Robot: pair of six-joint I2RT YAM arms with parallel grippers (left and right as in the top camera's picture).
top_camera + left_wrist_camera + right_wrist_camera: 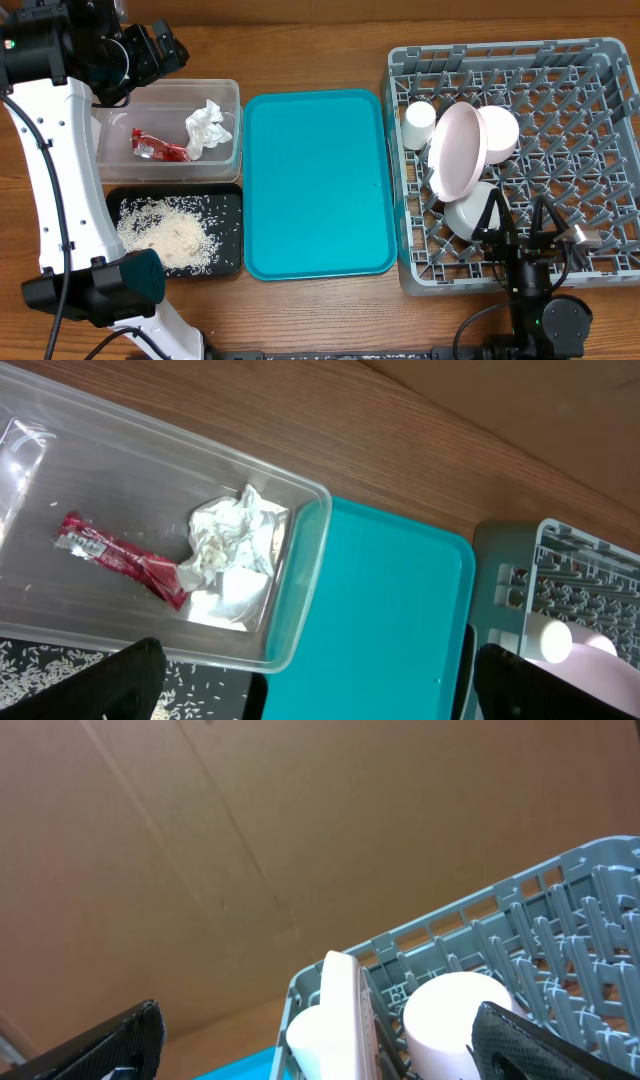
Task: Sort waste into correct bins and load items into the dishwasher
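A clear bin [230, 95] holds a red wrapper [158, 148] and a crumpled white tissue [207, 128]; both also show in the left wrist view, the wrapper [120, 555] beside the tissue [232, 540]. A black bin [232, 200] holds loose rice [170, 232]. The teal tray [315, 180] is bare. The grey dishwasher rack [600, 60] holds a white cup [419, 123], an upright pink plate [455, 150], a pink bowl [498, 133] and a white bowl [475, 210]. My left gripper [165, 45] [310, 680] is open and empty above the clear bin's far edge. My right gripper [520, 235] [315, 1030] is open and empty above the rack.
The bins stand left of the tray and the rack right of it, on a wooden table. In the right wrist view the pink plate [342, 1010] stands edge-on beside a white dish [455, 1015] among the rack's tines [560, 910]. A brown wall lies beyond.
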